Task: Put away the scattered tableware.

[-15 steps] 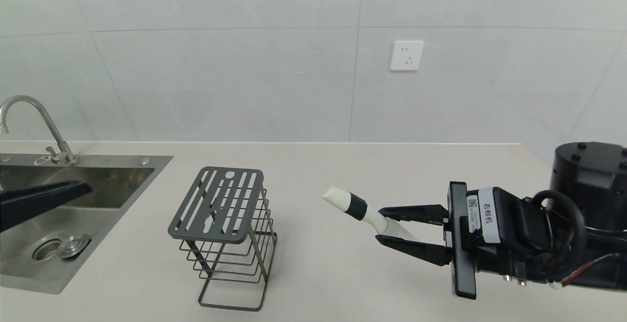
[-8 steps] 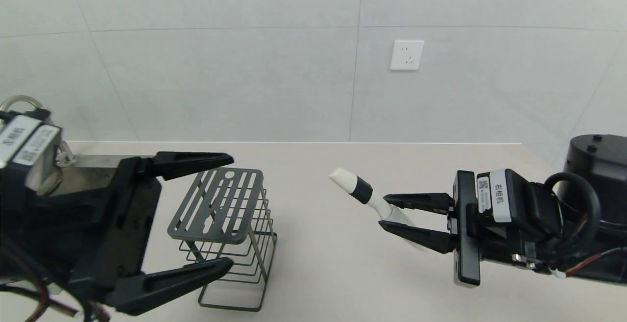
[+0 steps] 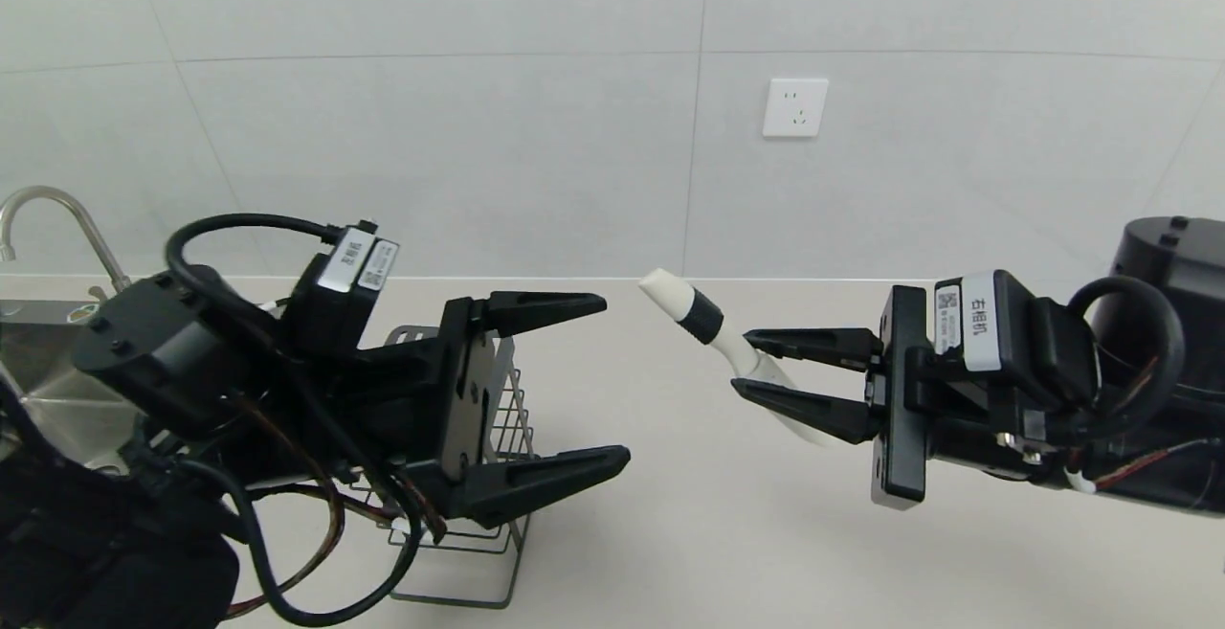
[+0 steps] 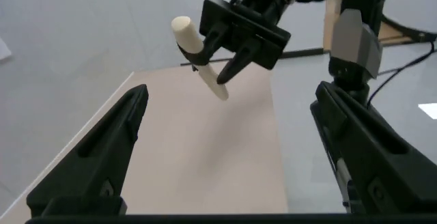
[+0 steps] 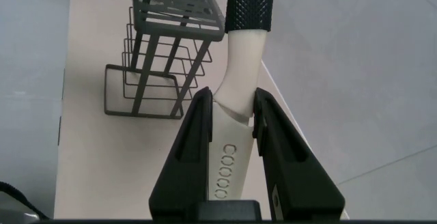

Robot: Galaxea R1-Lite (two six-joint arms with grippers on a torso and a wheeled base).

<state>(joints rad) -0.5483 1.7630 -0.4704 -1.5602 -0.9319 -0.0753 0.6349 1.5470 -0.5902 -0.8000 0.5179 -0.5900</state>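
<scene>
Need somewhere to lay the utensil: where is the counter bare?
Bare counter lies between the wire rack and the right gripper holding the utensil, plus a strip along the back wall. Crowded on the left: the open left gripper hangs before the rack, beside the sink.

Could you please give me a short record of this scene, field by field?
Right gripper: shut on a white utensil with a black band, held above the counter
Left gripper: open, raised in front of the wire rack
Wire rack: upright on the counter, near the sink
Utensil: free end angled up, toward the left gripper's side
Background: faucet, wall socket
</scene>
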